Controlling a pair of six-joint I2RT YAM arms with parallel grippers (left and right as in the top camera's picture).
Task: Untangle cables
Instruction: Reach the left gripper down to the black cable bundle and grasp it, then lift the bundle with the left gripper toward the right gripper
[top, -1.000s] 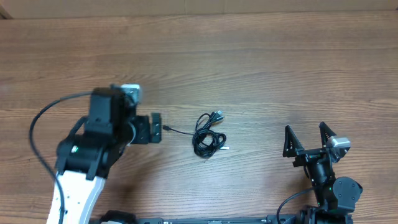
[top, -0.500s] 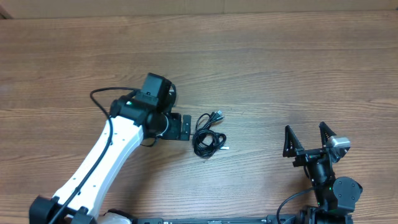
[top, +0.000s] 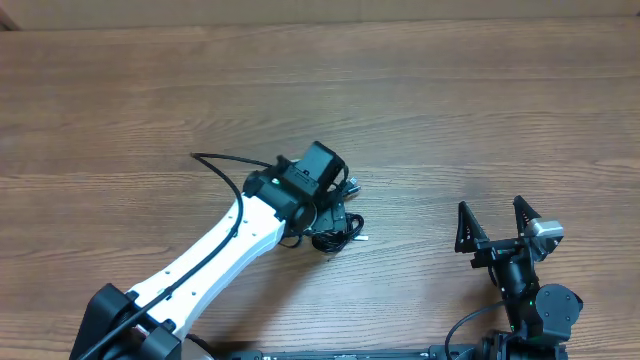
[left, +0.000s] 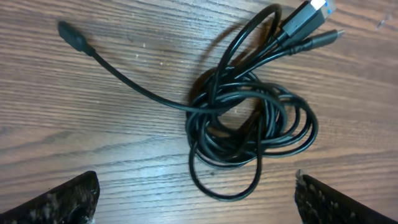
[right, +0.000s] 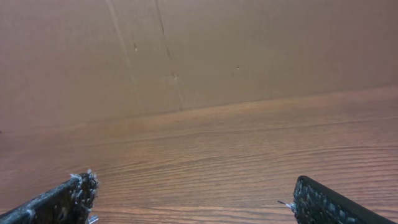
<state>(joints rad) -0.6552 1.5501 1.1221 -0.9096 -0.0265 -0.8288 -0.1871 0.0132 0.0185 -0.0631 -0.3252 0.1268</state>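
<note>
The cables (left: 249, 118) lie in one knotted black bundle on the wood table. One loose strand runs up-left to a small plug (left: 71, 34), and two more plugs (left: 308, 18) stick out at the upper right. My left gripper (left: 200, 202) hovers open straight above the bundle, touching nothing, with a fingertip on each side of the lowest loop. In the overhead view the left wrist (top: 315, 178) covers most of the cables (top: 342, 232). My right gripper (top: 493, 225) stands open and empty at the near right, well away from the bundle.
A thick black arm cable (top: 225, 165) arcs behind the left wrist. A brown cardboard wall (right: 199, 56) rises behind the table's far edge. Bare wood table (top: 480, 110) surrounds the bundle.
My left arm has swung rightward from the left part of the table until its wrist sits over the cable bundle. The right arm and the cables have not moved.
</note>
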